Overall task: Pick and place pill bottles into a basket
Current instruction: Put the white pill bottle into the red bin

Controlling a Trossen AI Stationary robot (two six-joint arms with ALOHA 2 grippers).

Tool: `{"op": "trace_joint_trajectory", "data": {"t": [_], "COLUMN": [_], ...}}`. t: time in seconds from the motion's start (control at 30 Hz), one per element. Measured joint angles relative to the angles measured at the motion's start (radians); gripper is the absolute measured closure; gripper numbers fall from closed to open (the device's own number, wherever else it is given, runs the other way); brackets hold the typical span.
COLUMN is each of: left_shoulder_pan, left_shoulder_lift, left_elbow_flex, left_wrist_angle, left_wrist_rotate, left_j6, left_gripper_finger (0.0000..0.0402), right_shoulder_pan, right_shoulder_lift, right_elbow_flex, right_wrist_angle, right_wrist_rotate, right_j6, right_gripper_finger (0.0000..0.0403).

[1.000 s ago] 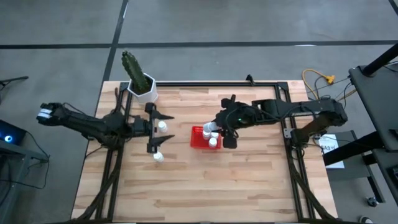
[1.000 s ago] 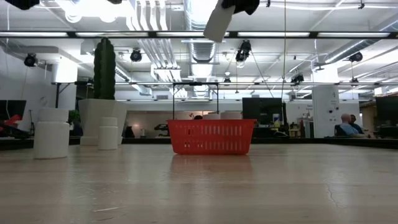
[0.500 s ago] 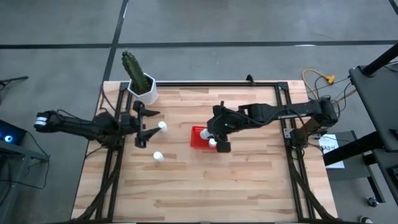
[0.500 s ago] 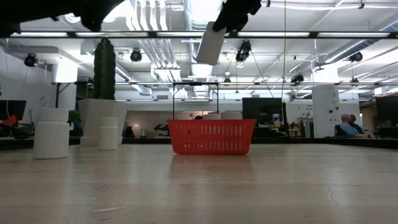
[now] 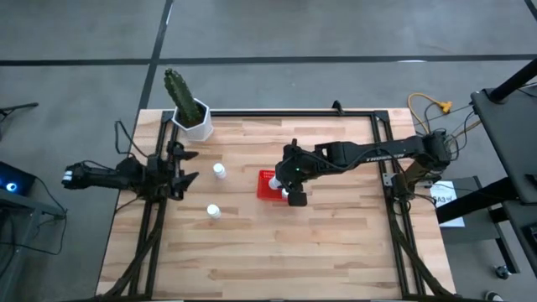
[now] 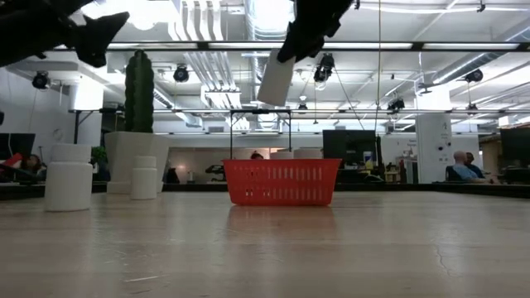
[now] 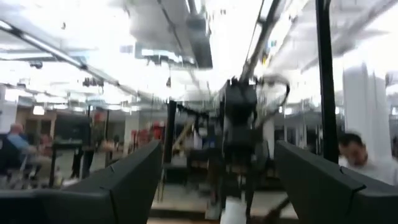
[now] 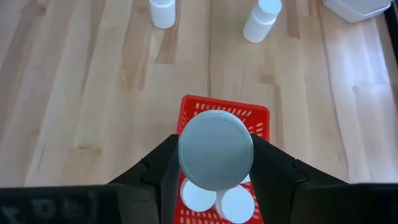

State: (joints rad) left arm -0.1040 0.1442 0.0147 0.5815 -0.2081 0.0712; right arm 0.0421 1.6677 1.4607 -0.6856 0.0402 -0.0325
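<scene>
The red basket (image 5: 270, 186) stands mid-table and holds at least two white pill bottles (image 8: 199, 198). My right gripper (image 5: 289, 184) is above it, shut on another white pill bottle (image 6: 276, 77), which also shows in the right wrist view (image 8: 216, 158). Two more bottles stand upright on the table to the basket's left, one farther (image 5: 219, 171) and one nearer (image 5: 213, 211). My left gripper (image 5: 186, 166) is open and empty near the table's left edge, away from them. My right gripper pinches the bottle's side walls (image 8: 181, 163) between its two fingers (image 8: 163, 174), one on each side. One round end of the bottle faces the wrist camera. In the low view the bottle hangs tilted below the fingers, clear above the basket (image 6: 281, 182).
A white hexagonal pot with a cactus (image 5: 193, 116) stands at the table's far left corner. A black frame (image 5: 382, 180) runs along the table's edges. People show in the room beyond (image 6: 461, 165).
My left gripper has drawn back toward the table's left edge, away from the two standing bottles. My right gripper has gone toward the left and down with its bottle, which now hangs lower above the basket.
</scene>
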Motion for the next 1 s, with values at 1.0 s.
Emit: {"op": "trace_joint_trajectory", "data": {"t": [1.0], "left_shoulder_pan": [0.000], "left_shoulder_lift": [-0.025], "left_elbow_flex": [-0.007], "left_wrist_angle": [-0.277], "left_wrist_rotate": [-0.012], "left_j6": [0.022], "left_gripper_finger": [0.0109], "right_shoulder_pan": [-0.030], "right_shoulder_lift": [0.194], "right_elbow_flex": [-0.010], "right_wrist_angle": [0.024], "right_wrist_rotate": [-0.025], "right_j6": [-0.001], "right_gripper_finger": [0.0258]}}
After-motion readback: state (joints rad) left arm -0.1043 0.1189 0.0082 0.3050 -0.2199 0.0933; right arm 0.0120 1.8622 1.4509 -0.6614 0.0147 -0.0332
